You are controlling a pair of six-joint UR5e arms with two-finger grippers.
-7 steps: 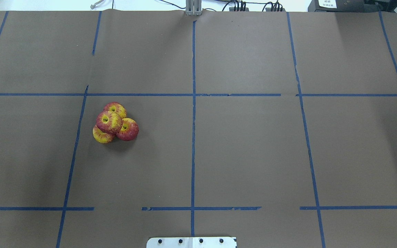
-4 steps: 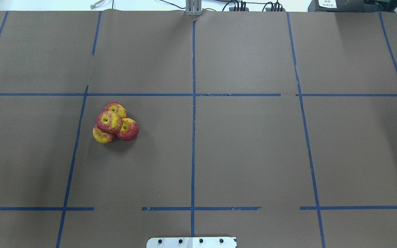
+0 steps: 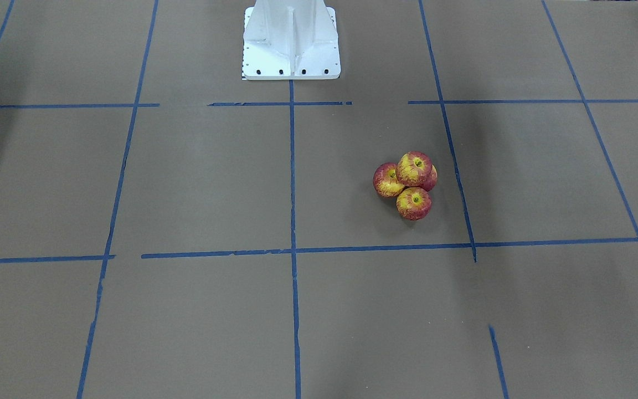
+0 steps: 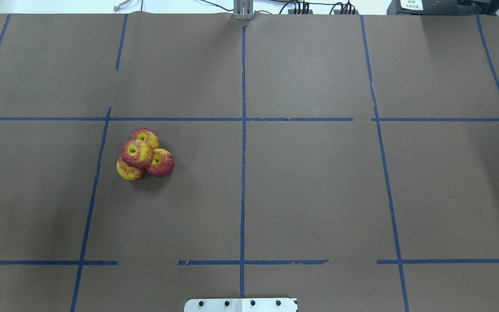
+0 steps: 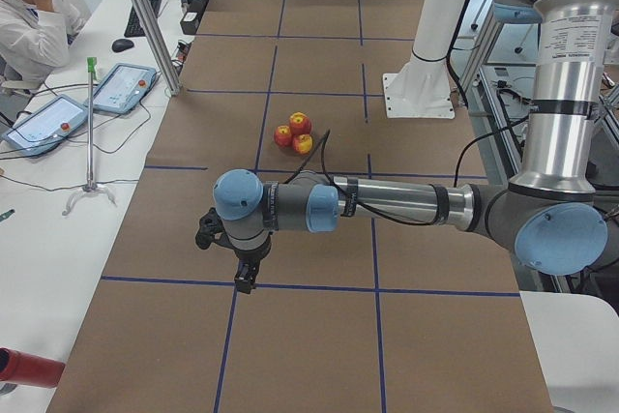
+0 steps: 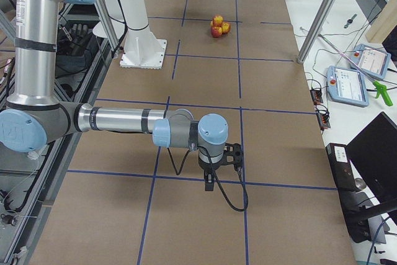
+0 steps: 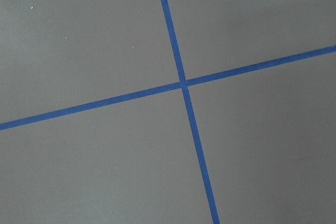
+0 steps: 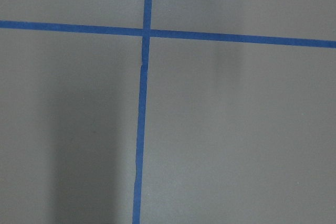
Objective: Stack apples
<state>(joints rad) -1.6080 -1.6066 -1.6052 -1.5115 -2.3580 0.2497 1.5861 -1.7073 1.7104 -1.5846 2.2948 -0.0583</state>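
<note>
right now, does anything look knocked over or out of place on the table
Nothing stands out. The apples sit in one tight pile, three below and one resting on top; none lies apart.

I see the fourth apple [image 3: 432,179] only as a sliver at 4 o'clock, hidden by the top apple [image 3: 414,168] | left hand [image 5: 246,282], right hand [image 6: 209,184]: too small, I can't tell the jaws' state.
</note>
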